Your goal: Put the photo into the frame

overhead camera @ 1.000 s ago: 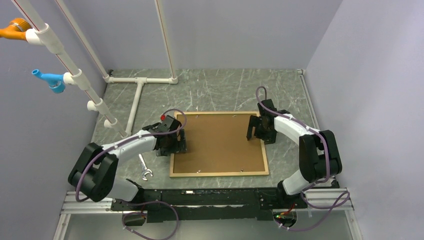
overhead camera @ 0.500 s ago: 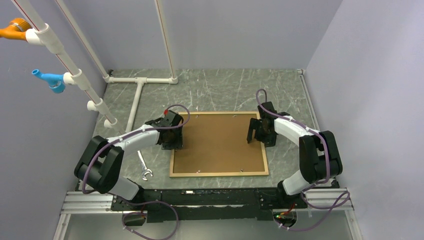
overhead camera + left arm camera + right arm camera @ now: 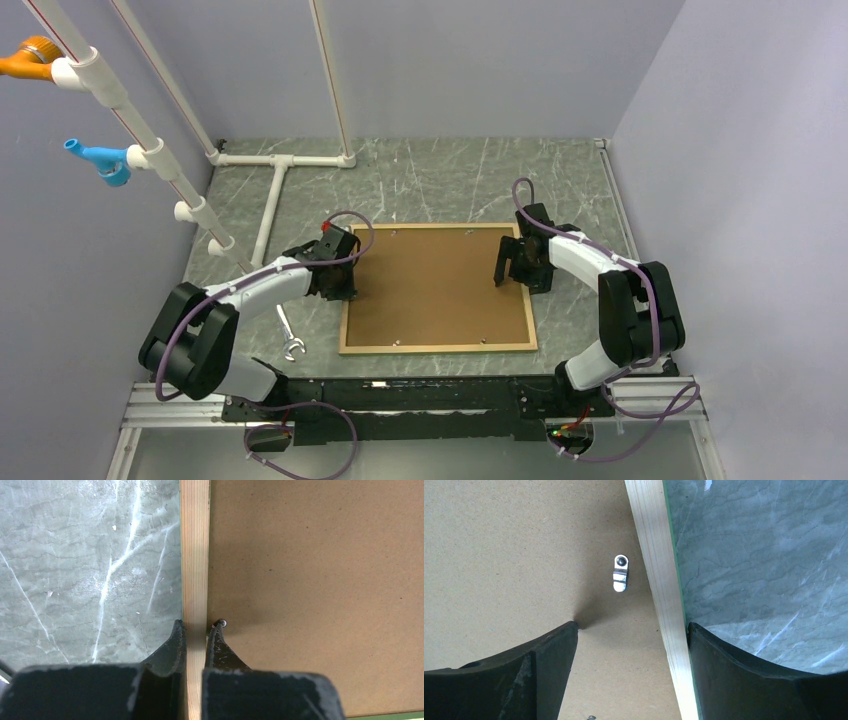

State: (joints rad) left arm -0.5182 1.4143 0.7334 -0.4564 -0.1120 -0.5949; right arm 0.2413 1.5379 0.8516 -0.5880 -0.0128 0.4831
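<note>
The frame (image 3: pixel 438 347) lies flat mid-table, light tan wood face up, with a plain brown backing board (image 3: pixel 440 285) filling it. The photo is hidden from every view. My left gripper (image 3: pixel 338 285) is shut on the frame's left border (image 3: pixel 195 555). Its fingers pinch the wooden strip from both sides, and the inner tip touches a small metal clip (image 3: pixel 222 623). My right gripper (image 3: pixel 631 626) stands open astride the right border (image 3: pixel 656 570). One finger rests on the backing board (image 3: pixel 514 555) and the other sits outside, against the frame's green edge. A metal turn clip (image 3: pixel 621 573) lies just ahead.
A small wrench (image 3: pixel 290 340) lies on the marble table left of the frame. White PVC pipes (image 3: pixel 270 200) run along the back left, with blue (image 3: pixel 100 160) and orange (image 3: pixel 35 55) fittings on the slanted rail. Grey walls close in on the sides.
My left gripper has gone from open to shut on the frame's left border, shifting slightly back along it. The right gripper has stayed put and open.
</note>
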